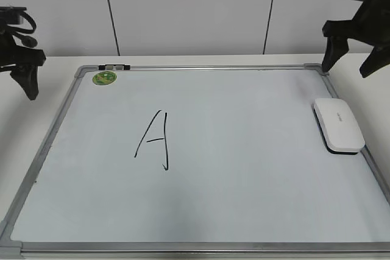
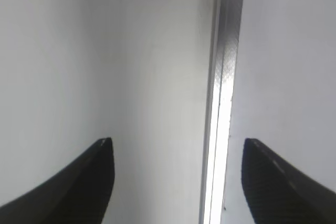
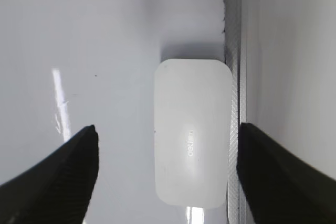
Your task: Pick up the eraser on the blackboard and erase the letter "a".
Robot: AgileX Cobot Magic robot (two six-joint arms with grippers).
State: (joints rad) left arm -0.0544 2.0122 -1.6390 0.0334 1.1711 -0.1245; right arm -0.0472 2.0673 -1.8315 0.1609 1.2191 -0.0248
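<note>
The eraser (image 1: 339, 125), a white rounded block, lies flat on the blackboard (image 1: 244, 187) against its right frame. In the right wrist view the eraser (image 3: 193, 137) lies below and between the open jaws of my right gripper (image 3: 167, 127), nearer the right finger. In the exterior view my right gripper (image 1: 348, 68) hangs open above the board's far right corner. My left gripper (image 1: 25, 80) is open and empty beside the board's left frame (image 2: 223, 77); its jaws (image 2: 177, 142) straddle that frame. A tall black capital "A" (image 1: 153, 140) is on the board. No small letter "a" shows.
A round green sticker (image 1: 104, 78) and a small black-and-grey clip (image 1: 114, 66) sit at the board's far left corner. White table surrounds the board. A wall rises close behind.
</note>
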